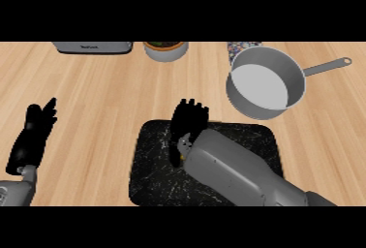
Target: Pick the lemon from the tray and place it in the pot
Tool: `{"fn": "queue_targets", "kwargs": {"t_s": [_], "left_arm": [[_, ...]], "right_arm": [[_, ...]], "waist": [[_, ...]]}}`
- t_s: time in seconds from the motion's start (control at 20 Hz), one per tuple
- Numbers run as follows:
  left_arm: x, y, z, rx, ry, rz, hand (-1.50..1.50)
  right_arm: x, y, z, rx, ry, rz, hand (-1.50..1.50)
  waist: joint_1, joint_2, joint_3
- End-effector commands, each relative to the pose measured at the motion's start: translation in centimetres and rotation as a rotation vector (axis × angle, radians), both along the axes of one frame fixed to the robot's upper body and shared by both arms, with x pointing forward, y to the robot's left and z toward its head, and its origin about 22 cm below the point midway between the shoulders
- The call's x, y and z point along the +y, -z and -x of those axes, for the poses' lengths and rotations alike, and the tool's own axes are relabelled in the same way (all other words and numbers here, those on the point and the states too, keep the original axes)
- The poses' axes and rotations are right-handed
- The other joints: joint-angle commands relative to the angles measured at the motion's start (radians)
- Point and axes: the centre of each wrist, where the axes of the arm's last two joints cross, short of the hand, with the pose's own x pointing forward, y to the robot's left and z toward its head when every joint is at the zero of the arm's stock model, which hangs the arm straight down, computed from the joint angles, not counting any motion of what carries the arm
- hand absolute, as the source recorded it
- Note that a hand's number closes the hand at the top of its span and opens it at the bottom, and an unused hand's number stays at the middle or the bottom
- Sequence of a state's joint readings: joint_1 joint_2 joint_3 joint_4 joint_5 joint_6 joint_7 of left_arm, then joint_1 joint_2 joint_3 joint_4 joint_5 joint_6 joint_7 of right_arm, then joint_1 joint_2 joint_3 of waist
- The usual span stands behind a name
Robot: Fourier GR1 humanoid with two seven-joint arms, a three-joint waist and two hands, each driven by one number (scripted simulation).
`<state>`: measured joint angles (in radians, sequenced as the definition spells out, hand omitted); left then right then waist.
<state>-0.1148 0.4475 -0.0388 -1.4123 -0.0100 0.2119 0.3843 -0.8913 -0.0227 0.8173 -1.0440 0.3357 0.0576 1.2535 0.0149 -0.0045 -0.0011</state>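
Head view, your right hand (187, 127) sits over the tray (236, 133), fingers stretched out, not closed on the mostly hidden lemon (183, 156). Pot (266, 83) beyond the tray. Left hand (32, 135) rests open, left of the tray.

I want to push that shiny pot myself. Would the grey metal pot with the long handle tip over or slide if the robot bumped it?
The grey metal pot looks wide and low, so it would probably slide on the smooth wooden counter rather than tip. Its long handle sticks out to one side, so a bump there would likely spin it. It appears empty, so fairly light.
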Motion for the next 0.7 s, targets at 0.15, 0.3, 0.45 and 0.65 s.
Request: {"fn": "queue_targets", "kwargs": {"t_s": [0.15,0.3,0.45,0.65], "left_arm": [[-1.5,0.8,0.7,-0.006,0.001,0.011,0.0],[0.4,0.4,0.1,-0.006,-0.009,0.006,0.0],[-0.8,-0.1,0.1,-0.006,-0.007,0.025,0.0],[0.3,-0.9,-0.1,0.014,-0.009,-0.016,0.0]], "right_arm": [[0.7,-0.1,-0.6,0.073,0.186,0.103,-1.5],[0.6,0.5,0.2,0.092,0.195,0.089,-1.5],[-0.1,2.2,0.1,0.104,0.215,0.072,-1.5],[-0.2,3.3,0.6,0.103,0.208,0.063,-1.5]], "waist": [[0.004,0.003,0.0],[-0.007,0.002,0.0],[0.0,0.003,0.001],[-0.002,0.003,0.001]]}}
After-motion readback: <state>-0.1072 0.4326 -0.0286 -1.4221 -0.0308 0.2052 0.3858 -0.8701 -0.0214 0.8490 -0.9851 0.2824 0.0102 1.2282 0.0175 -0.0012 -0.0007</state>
